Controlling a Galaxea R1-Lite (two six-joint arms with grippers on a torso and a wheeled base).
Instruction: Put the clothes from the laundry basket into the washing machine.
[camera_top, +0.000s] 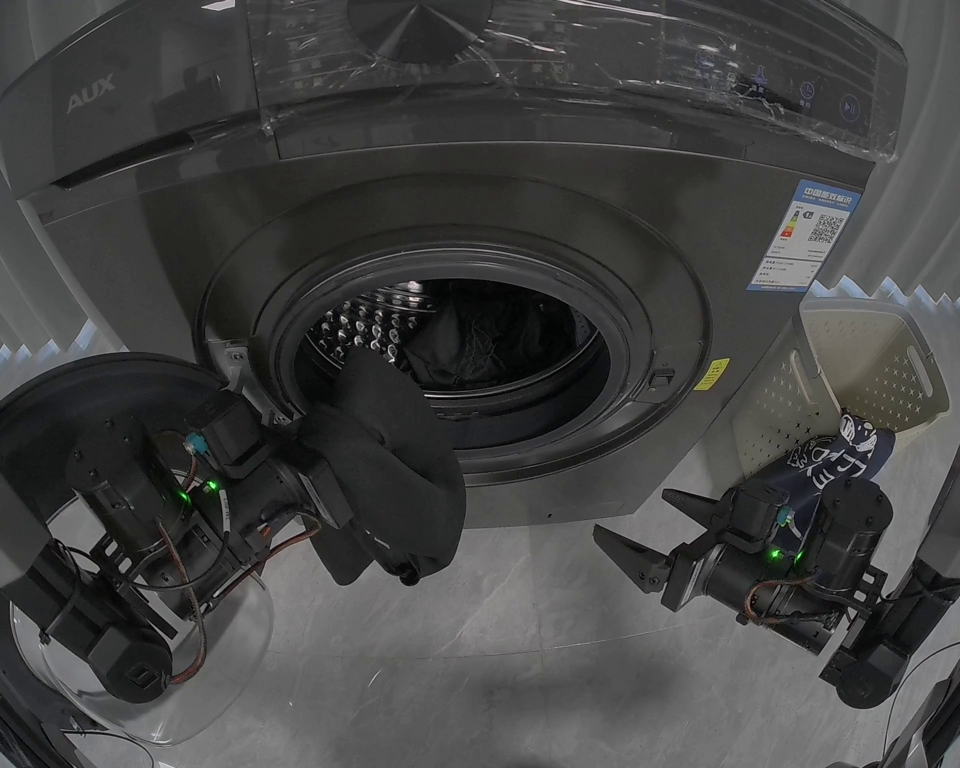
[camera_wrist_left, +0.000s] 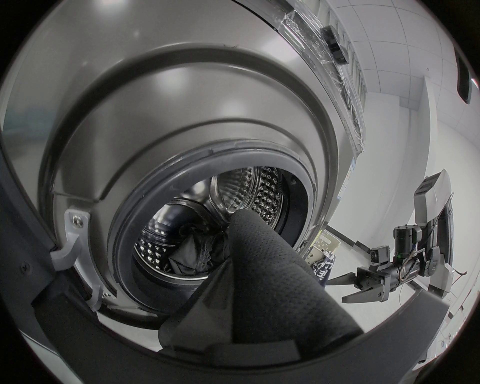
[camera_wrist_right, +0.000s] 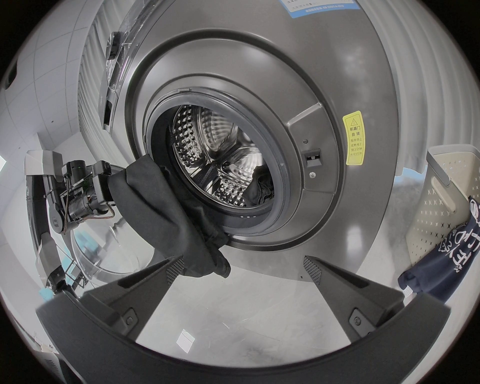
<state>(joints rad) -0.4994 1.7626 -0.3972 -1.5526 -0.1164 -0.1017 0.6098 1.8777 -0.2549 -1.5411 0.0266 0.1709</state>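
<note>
The left fingers clench a soft, bumpy black cloth that droops at the round mouth of the grey metal washing machine. If they let go here, it may slide to the floor. The right fingers gape empty near the holey cream plastic laundry basket, which holds a floppy blue cloth. Deep inside, the shiny dotted drum holds dark clothes.

left tool has a black cloth pinched, washer mouth right ahead of it; right tool spread wide, basket just behind.
</note>
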